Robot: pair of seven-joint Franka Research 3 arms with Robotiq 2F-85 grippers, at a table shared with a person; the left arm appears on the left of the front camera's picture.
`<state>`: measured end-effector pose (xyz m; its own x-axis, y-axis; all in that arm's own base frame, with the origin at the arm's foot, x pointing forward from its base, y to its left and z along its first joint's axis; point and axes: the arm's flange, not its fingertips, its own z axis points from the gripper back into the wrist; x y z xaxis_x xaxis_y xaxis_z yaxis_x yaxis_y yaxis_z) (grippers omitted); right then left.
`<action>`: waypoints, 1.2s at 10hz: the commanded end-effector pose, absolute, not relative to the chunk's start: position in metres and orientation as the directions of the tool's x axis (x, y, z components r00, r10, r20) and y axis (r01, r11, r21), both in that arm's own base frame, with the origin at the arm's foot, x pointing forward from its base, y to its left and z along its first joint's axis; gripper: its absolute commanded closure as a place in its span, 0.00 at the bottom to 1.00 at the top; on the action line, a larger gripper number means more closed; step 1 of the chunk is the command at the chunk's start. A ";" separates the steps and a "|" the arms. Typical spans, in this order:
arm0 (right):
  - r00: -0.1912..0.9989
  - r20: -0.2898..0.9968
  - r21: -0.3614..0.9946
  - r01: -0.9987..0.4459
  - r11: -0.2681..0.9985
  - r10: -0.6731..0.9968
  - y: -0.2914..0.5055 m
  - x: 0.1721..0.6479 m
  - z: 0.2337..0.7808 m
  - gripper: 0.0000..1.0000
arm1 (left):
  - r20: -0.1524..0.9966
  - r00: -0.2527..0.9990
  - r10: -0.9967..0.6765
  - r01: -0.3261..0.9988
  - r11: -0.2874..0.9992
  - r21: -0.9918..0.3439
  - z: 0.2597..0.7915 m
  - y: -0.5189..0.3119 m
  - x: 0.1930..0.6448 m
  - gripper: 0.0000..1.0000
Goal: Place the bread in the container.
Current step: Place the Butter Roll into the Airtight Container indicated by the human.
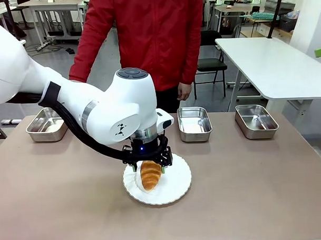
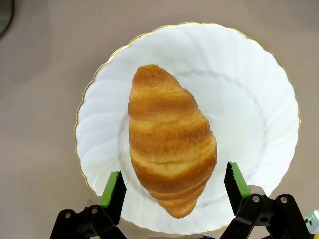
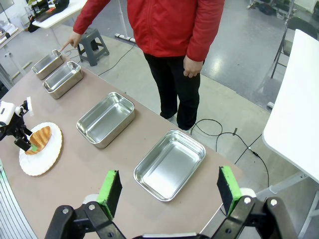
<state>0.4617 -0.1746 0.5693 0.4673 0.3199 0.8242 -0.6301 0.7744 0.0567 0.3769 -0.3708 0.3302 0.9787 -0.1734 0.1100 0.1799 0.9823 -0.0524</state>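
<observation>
Left claw (image 2: 172,186) fingers straddle bread (image 2: 169,142), gaps both sides; plate (image 2: 249,99) beneath.

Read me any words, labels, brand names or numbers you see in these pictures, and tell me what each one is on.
None can be read.
White robot arm: small black marks on its wrist housing, too small to read.
Golden-brown croissant, round white gold-rimmed plate, shallow stainless-steel pans: no print.

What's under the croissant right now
The bread lies on a round white plate with a gold rim, which sits on the table. The left gripper straddles it, fingers open on either side. The plate's patch directly beneath the bread is covered.
</observation>
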 end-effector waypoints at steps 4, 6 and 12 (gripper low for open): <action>0.462 0.828 0.056 -0.634 0.771 0.319 -0.174 0.462 0.570 0.00 | 0.140 0.977 -0.159 0.164 0.986 -0.029 0.316 -0.384 0.381 0.00; 0.462 0.828 0.056 -0.634 0.771 0.319 -0.174 0.462 0.570 0.00 | 0.133 0.978 -0.162 0.166 0.986 -0.014 0.312 -0.387 0.383 0.00; 0.462 0.828 0.056 -0.634 0.771 0.319 -0.174 0.462 0.570 0.00 | 0.140 0.982 -0.129 0.129 0.992 0.005 0.309 -0.387 0.385 0.26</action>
<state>0.4616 -0.1746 0.5693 0.4673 0.3199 0.8242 -0.6301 0.7744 0.0567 0.3828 -0.3824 0.3093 0.9809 -0.1594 0.1113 0.1635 0.9861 -0.0284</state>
